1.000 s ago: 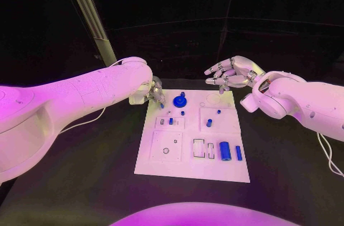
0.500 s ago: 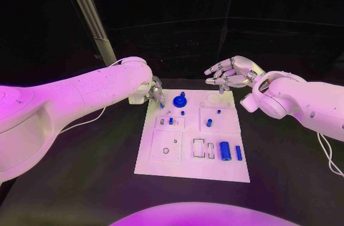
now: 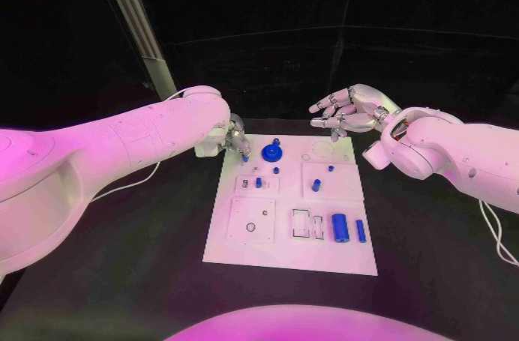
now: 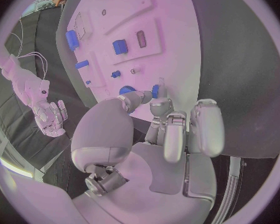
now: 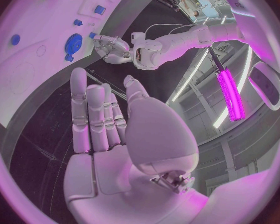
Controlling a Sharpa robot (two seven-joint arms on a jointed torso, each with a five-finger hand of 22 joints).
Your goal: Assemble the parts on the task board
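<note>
The white rectangular task board (image 3: 290, 210) lies in the middle of the black table (image 3: 141, 236), running from the centre of the head view down toward its lower right. Near the board's upper edge sits a round blue gear-like disc (image 3: 271, 154) with a small blue peg (image 3: 276, 142) just above it. Below that, a raised white square carries one small blue peg (image 3: 259, 182), and the square beside it holds two upright blue pegs (image 3: 316, 184). In the board's lower right part lie a large blue cylinder (image 3: 340, 227) and a thin blue bar (image 3: 360, 230), side by side, next to two empty rectangular slots.

The left hand (image 3: 229, 142) sits at the board's upper left corner, its fingers pointing down at the board's edge. In the left wrist view the fingertips (image 4: 160, 91) are closed on a small blue piece (image 4: 155, 90) beside the blue disc (image 4: 126, 90).

The right hand (image 3: 346, 112) hovers in the upper right of the head view, above and beyond the board's far edge, touching nothing. Its fingers are loosely curled and apart, the palm empty; the right wrist view shows the fingers (image 5: 93, 117) extended together with nothing in them.
</note>
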